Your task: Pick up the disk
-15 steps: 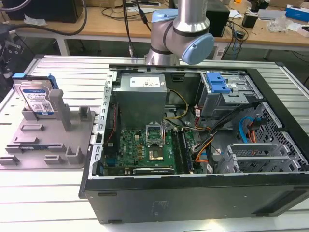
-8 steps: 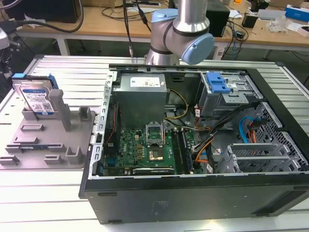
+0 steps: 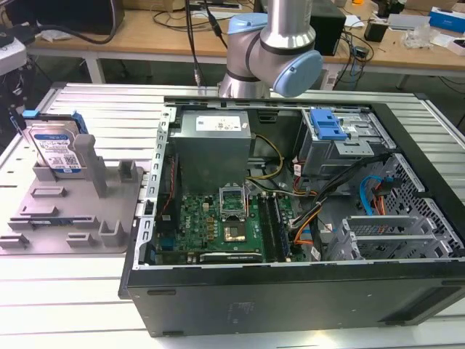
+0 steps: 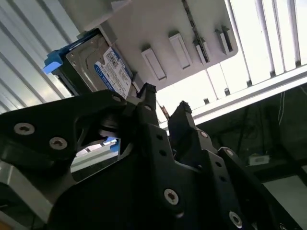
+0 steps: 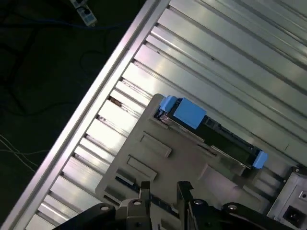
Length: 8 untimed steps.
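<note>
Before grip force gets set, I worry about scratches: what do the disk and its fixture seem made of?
The disk: silver metal body with a dull sheen, a blue-and-white label, and blue side rails that look like moulded plastic. The fixture holding it upright: matte, uniform grey with blocky posts, probably plastic, though painted metal cannot be ruled out.

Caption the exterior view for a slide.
Disk standing upright in the grey fixture beside the open computer case, robot arm behind the case.
</note>
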Tool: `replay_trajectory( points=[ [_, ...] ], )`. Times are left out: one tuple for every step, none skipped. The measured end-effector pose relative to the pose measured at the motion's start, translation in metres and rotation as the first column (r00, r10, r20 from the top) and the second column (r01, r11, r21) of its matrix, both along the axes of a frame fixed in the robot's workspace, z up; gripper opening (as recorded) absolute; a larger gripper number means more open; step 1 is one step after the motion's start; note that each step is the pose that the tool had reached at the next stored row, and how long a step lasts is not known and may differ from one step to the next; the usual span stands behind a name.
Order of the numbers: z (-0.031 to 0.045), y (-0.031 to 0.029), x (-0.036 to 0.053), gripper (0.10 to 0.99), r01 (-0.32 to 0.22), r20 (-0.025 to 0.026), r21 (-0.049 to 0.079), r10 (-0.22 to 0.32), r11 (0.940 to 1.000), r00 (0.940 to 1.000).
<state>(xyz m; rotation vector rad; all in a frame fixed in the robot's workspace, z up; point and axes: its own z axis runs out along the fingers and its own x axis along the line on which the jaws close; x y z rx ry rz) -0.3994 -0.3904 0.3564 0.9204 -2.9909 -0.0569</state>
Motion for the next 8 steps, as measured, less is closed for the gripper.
replay_trajectory(
  points=[
    [-0.0002,0.0000,0.0001,0.416,-0.026,0.0001,0.000,0.026,0.9997,0.9997],
    [-0.0003,0.0000,0.0002,0.475,-0.045,0.0001,0.000,0.045,0.9990,0.9990],
    [-0.0004,0.0000,0.0003,0.537,-0.074,0.0000,0.000,0.074,0.9973,0.9973],
    [-0.0005,0.0000,0.0005,0.537,-0.091,0.0001,0.000,0.091,0.9959,0.9959],
    [-0.0006,0.0000,0.0007,0.600,-0.107,0.0001,0.000,0.107,0.9943,0.9943],
    [-0.0006,0.0000,0.0006,0.600,-0.125,0.0002,0.000,0.125,0.9922,0.9922],
    [-0.0007,-0.0001,0.0008,0.600,-0.140,0.0026,-0.001,0.140,0.9901,0.9901],
    [-0.0007,0.0000,0.0008,0.600,-0.157,0.0071,-0.002,0.157,0.9876,0.9875]
  ],
)
